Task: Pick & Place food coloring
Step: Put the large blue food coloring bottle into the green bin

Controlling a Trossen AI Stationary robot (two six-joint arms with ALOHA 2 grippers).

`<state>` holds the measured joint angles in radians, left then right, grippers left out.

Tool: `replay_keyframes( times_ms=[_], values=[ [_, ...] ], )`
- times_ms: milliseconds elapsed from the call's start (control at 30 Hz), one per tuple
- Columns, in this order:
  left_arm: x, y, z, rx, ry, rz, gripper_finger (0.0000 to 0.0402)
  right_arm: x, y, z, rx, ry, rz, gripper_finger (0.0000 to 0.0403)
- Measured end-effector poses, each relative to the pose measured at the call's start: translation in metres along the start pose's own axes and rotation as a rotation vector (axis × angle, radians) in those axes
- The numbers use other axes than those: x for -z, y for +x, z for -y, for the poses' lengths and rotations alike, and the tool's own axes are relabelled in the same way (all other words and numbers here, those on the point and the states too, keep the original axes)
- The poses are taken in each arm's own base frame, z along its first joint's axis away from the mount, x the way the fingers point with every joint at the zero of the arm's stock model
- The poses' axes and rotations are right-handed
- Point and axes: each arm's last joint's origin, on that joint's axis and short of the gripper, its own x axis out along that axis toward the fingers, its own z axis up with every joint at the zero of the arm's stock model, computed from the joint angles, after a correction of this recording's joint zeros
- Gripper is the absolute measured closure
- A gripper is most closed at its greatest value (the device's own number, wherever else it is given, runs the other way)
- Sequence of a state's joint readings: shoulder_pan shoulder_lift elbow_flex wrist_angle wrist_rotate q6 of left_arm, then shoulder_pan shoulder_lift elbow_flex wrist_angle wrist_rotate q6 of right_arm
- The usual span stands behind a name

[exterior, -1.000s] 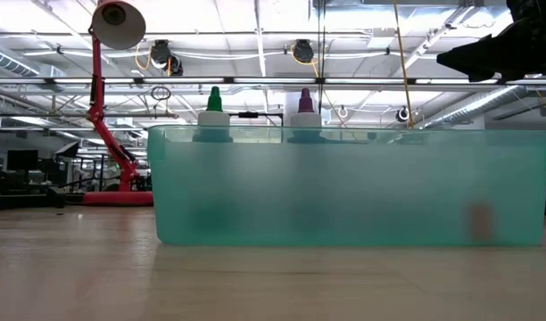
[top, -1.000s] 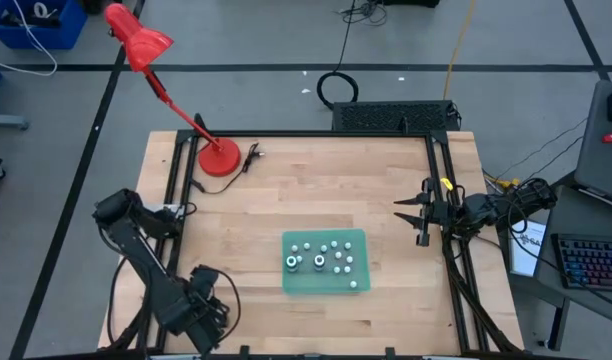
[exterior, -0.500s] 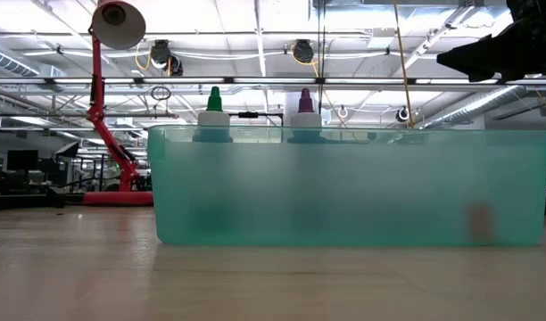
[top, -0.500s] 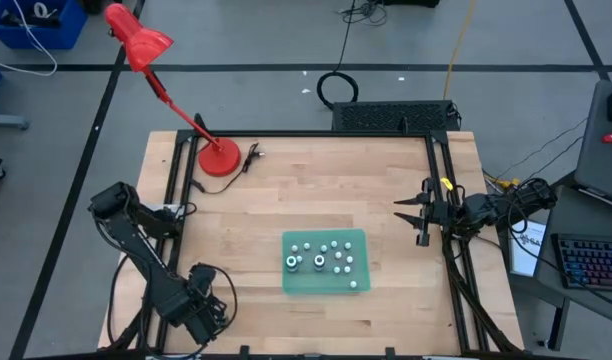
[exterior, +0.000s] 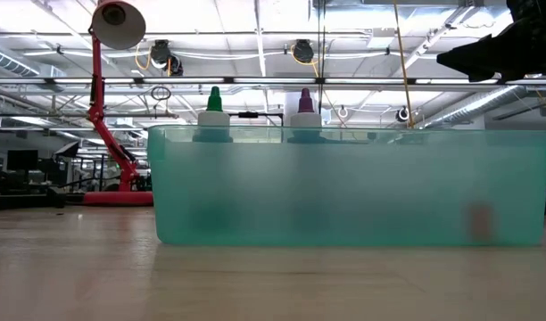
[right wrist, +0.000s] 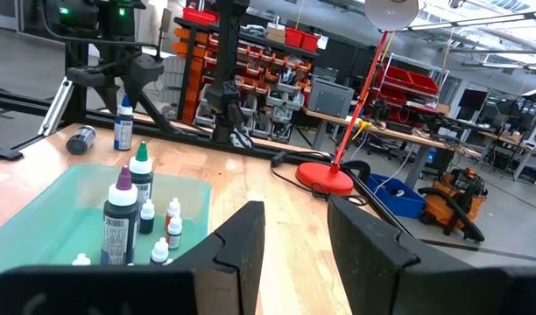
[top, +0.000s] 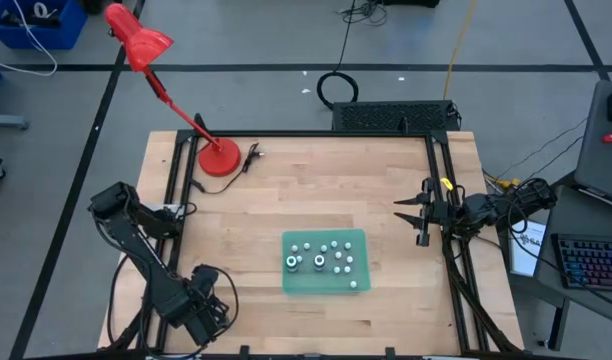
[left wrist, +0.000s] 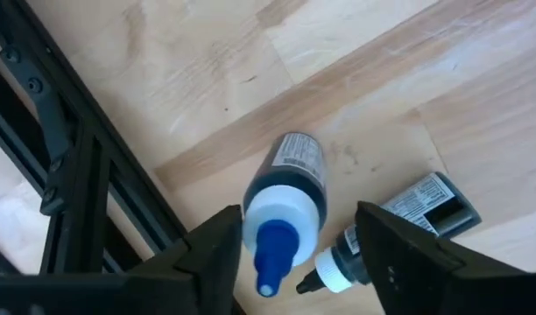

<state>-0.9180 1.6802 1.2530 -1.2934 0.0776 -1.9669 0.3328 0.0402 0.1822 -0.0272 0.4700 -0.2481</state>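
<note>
- The left claw sits low over the counter's front-left corner, fingers apart on either side of an upright blue-capped bottle. It is not yet clamped. The bottle looks nearer one finger, so closing could tip it over.
- A black-capped bottle lies on its side just beside the blue one. A finger could catch it, and it might roll toward the counter's left rail.
- The teal bin near the counter's front middle holds the other food coloring bottles, standing close together. A careless drop could topple them.
- The right claw waits at the counter's right edge, fingers apart and empty. It is well clear, so the risk there is small.
</note>
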Motion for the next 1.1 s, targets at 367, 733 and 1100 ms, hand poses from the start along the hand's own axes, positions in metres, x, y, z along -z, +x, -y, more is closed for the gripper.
replay_keyframes(
  times_ms=[367,733,1100],
  values=[
    [0.001,0.000,0.000,0.000,0.001,-0.004,0.0280,0.000,0.000,0.000,0.000,0.000,0.000,0.0287],
    [-0.011,-0.005,0.005,0.047,0.146,0.149,0.0282,0.000,0.000,0.000,0.000,0.000,0.000,0.0287],
    [-0.060,-0.098,0.042,0.361,0.446,0.448,0.0282,0.000,0.000,0.000,0.000,0.000,0.000,0.0287]
  ],
)
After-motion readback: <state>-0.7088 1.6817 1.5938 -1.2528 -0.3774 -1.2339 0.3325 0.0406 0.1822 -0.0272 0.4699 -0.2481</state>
